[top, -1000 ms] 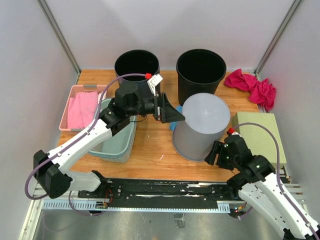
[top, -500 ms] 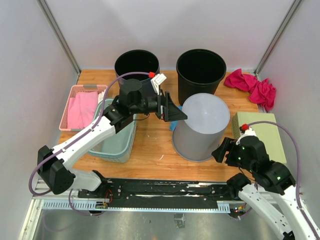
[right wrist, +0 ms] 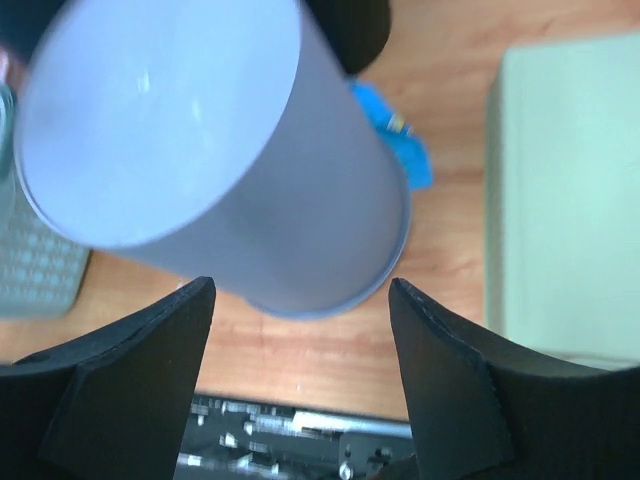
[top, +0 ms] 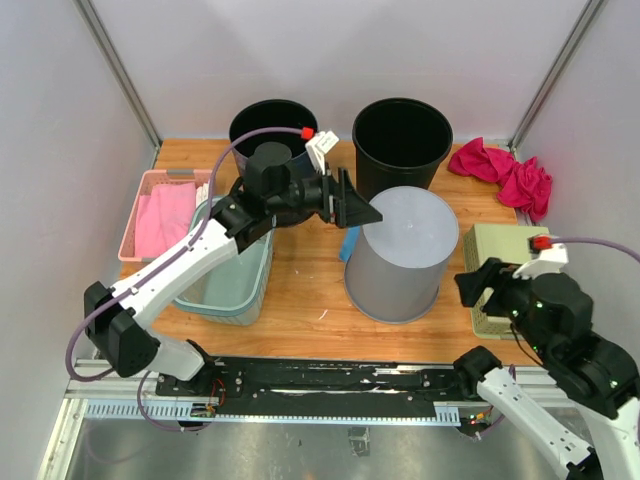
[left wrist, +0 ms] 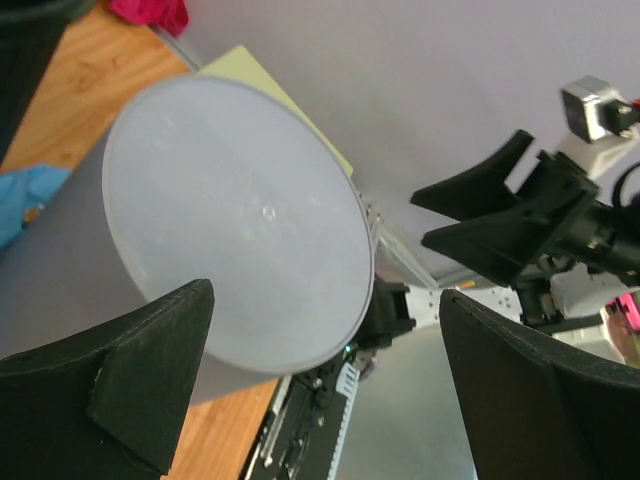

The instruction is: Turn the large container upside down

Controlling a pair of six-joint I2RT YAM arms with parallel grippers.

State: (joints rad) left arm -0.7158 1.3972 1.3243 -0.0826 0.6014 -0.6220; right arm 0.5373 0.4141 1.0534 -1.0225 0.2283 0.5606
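Grey, closed base up, the large container stands rim-down on the wooden table. From above, the left gripper sits at its 10 o'clock, nearer the top edge than half a second ago. The right gripper has drawn back to 4 o'clock, clear of it. Left wrist: jaws wide, gripping nothing, the base beyond them. Right wrist: jaws wide too, container below, untouched.
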